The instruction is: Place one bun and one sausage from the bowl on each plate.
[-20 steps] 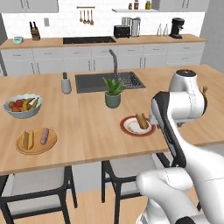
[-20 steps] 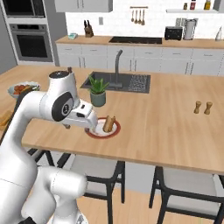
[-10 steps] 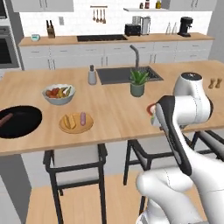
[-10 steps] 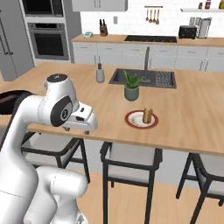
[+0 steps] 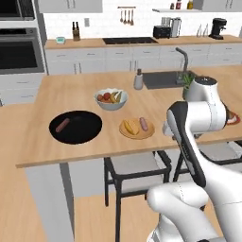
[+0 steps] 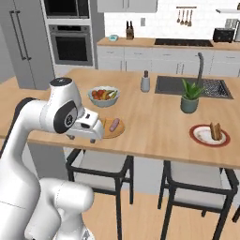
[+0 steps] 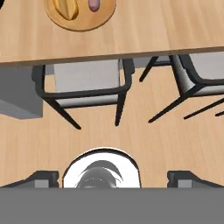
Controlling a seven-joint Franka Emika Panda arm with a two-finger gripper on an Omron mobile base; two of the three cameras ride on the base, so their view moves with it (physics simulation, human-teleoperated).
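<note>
Claw (image 7: 112,177) spread wide and empty, looking down past the table (image 5: 94,142) edge at the stools. The black bowl (image 5: 75,126) holds one sausage (image 5: 62,125). The wooden plate (image 5: 136,128) has bun and sausage; the red-rimmed plate (image 6: 209,135) sits far along the table.

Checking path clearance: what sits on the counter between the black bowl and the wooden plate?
Nothing. In the left base view, bare countertop separates the black bowl from the wooden plate. The fruit bowl sits further back.
</note>
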